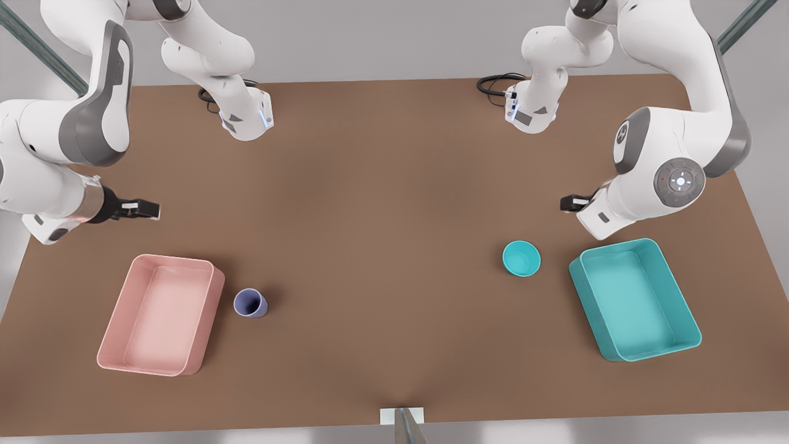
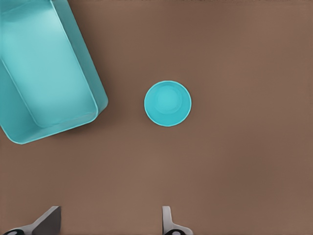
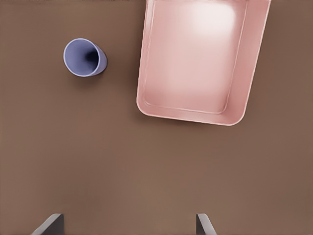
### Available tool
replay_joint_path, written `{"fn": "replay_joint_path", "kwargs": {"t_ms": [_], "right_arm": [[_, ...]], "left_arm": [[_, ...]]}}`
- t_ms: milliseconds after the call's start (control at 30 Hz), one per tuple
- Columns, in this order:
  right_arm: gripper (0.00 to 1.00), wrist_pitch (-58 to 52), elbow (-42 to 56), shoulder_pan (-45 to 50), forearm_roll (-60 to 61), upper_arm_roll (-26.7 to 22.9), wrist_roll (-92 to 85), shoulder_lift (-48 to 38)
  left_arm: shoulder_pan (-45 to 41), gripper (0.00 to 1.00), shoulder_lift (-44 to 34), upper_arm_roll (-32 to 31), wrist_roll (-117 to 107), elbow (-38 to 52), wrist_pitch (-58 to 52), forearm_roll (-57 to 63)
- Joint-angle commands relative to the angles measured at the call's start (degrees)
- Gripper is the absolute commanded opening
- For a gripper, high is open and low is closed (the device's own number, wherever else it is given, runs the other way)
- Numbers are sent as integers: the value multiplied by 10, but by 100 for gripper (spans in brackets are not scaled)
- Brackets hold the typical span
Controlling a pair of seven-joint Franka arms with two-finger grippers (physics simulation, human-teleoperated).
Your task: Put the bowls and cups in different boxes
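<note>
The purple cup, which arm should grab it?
The right arm, probably. Its gripper hovers with jaws open near the pink box, and the cup stands beside that box. The left gripper waits far off, near the bowl.

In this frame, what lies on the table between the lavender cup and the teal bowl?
Nothing: in the front view the stretch of brown table between the lavender cup and the teal bowl is bare. The pink box and the teal box lie outside that stretch.
</note>
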Motion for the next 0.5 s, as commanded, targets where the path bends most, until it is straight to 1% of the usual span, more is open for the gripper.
{"fn": "replay_joint_path", "kwargs": {"t_ms": [0, 33, 67, 100, 133, 167, 200, 233, 267, 333, 367, 400, 433, 467], "right_arm": [[100, 16, 0, -2, 2, 0, -12, -1], [100, 15, 0, -2, 0, 0, -11, 0], [100, 15, 0, -3, 2, 0, -15, 0], [100, 31, 0, -1, 5, 3, -31, 6], [100, 55, 0, 19, 10, 8, -26, 25], [100, 82, 3, 41, 7, 8, -20, 47], [100, 124, 4, 48, 10, 9, -18, 79], [100, 144, 4, 50, 15, 9, -18, 96], [100, 156, 3, 51, 17, 9, -17, 104], [100, 173, 2, 66, 10, 8, 13, 117], [100, 183, 2, 77, 10, 8, 35, 129], [100, 198, -1, 80, 11, 9, 46, 133], [100, 207, -2, 84, 11, 9, 48, 142], [100, 218, -1, 84, 11, 8, 48, 152]], "left_arm": [[0, 100, 1, 0, 20, 0, 12, 0], [-1, 100, 2, 0, 18, 0, 12, 0], [-25, 100, 21, 1, 15, 2, 14, 4], [-71, 100, 62, 1, 15, 10, 39, 7], [-109, 100, 95, 11, -30, 14, 93, 10], [-133, 100, 148, 12, -76, 31, 155, 9], [-144, 100, 209, 13, -79, 80, 181, 13], [-147, 100, 247, 13, -79, 113, 185, 44], [-148, 100, 265, 13, -115, 107, 242, 55], [-153, 100, 267, 13, -125, 36, 284, 65], [-149, 100, 266, 14, -128, -13, 329, 64], [-132, 100, 260, 17, -127, -34, 330, 61], [-130, 100, 249, 18, -130, -72, 355, 62], [-132, 100, 249, 18, -160, -84, 370, 64]]}}
